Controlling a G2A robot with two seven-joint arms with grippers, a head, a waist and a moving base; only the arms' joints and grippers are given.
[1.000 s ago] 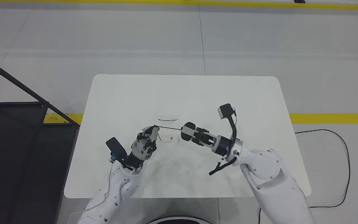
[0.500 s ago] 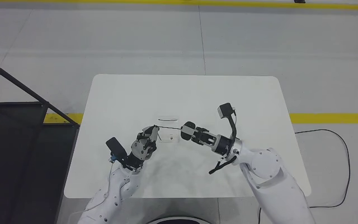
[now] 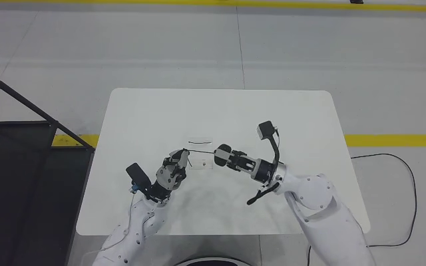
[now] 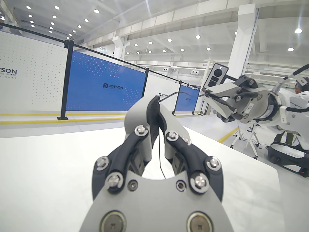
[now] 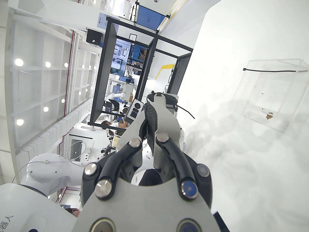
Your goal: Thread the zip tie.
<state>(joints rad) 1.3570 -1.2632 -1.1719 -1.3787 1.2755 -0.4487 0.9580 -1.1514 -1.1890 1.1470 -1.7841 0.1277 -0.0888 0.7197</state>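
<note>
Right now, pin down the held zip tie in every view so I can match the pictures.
Top view: the zip tie spans from the left pincer to the right pincer.
Left wrist view: it runs through the left pincer toward the right pincer.
Right wrist view: its tail pokes out beyond the right pincer.
Shared landmark: the right pincer, clamped on the tie.

2 white arms (image 3: 313, 196) with dark joint bands. Left gripper (image 4: 158, 108) and right gripper (image 5: 150, 105): grey fingers (image 4: 135, 118), black ribbed pads (image 4: 152, 114), black linkage bars, silver screws. A black cable (image 3: 258, 196) loops by the right wrist.
</note>
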